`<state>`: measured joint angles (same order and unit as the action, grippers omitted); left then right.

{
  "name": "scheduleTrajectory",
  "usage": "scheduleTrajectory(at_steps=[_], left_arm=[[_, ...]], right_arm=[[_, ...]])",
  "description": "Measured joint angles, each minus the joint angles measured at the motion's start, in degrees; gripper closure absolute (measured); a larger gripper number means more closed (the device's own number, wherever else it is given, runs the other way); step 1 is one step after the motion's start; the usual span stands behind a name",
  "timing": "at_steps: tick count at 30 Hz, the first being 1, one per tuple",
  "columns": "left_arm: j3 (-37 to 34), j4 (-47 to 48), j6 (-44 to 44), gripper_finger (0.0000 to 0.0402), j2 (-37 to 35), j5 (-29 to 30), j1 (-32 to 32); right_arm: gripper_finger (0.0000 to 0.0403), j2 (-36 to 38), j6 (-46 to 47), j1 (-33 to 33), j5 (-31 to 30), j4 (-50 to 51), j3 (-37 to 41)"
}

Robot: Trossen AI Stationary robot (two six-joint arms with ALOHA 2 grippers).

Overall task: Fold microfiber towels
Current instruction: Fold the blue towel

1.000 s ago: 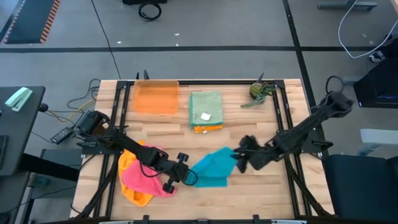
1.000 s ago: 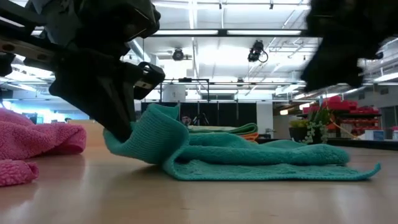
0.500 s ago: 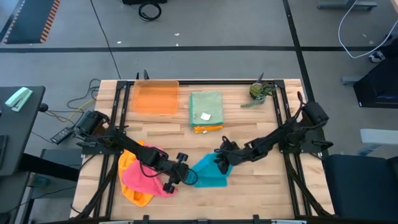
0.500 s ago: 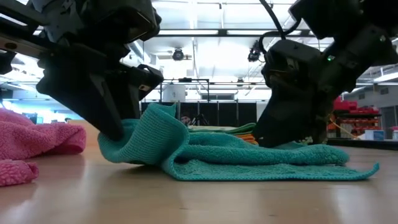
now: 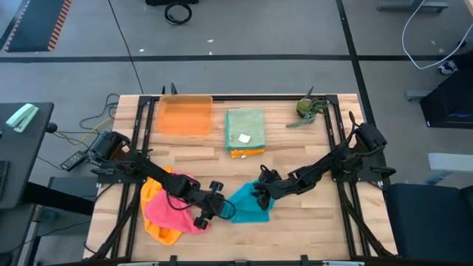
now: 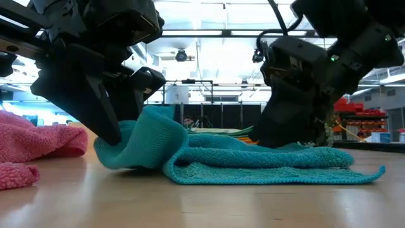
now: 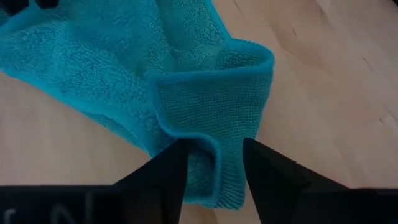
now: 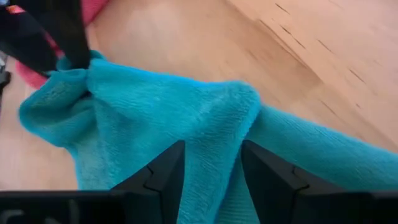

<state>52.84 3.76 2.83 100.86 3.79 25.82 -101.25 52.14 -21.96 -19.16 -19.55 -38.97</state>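
The left gripper (image 5: pixel 226 210) sits low at the near middle of the table, its 2 fingers (image 7: pixel 168 171) parted with a raised fold of the teal towel (image 5: pixel 247 201) standing between them; in the left wrist view the fold's edge lies in the gap, and whether the pads press it cannot be told. The right gripper (image 5: pixel 260 192) is down on the far right part of the same towel, fingers (image 8: pixel 165 171) apart with a ridge of teal cloth rising between them; a firm grip cannot be told either. In the low view the towel lies bunched on the wooden table (image 5: pixel 295 151), curled up at its left end beside the left gripper.

Partly beneath the left arm lies a crumpled pink towel (image 5: pixel 168 207) on top of an orange towel (image 5: pixel 159 227), near the table's near left edge. At the far middle, a sage green towel (image 5: pixel 244 127) with a white tag lies folded on a stack, orange showing beneath it. The translucent orange tray (image 5: pixel 185 116) is to its left, and a small potted plant (image 5: pixel 307 108) is at the far right.
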Motion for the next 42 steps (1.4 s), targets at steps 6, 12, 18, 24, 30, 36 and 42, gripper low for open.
scheduleTrajectory(at_steps=[6,12,18,24,30,36,42], left_arm=[[0.0,0.0,1.1,0.0252,0.0,0.0,0.0],[0.0,-2.2,1.1,0.0259,0.0,0.0,0.0],[3.2,4.9,1.1,0.0262,-0.5,0.0,0.0],[9.2,12.7,-0.2,0.026,-1.7,0.5,0.0],[9.8,11.3,-13.2,0.0252,-0.6,2.8,0.0],[9.8,9.1,-24.8,0.0239,0.3,4.6,-1.4],[9.8,8.5,-26.7,0.0243,1.4,1.5,-3.2]], right_arm=[[0.0278,-0.3,-2.6,-0.1,0.2,0.1,-1.7],[0.0352,-0.3,-2.7,-0.1,0.2,0.2,-1.8],[0.0363,-0.3,-3.1,-0.1,0.2,0.8,-1.8],[0.0364,-0.3,-3.3,0.0,0.2,1.7,-1.8],[0.0364,-0.4,-3.1,0.1,0.3,2.3,-1.8],[0.0364,-0.4,-2.9,-0.1,1.2,2.5,-1.8],[0.0364,-0.4,-2.7,-0.1,1.3,2.6,-1.8]])
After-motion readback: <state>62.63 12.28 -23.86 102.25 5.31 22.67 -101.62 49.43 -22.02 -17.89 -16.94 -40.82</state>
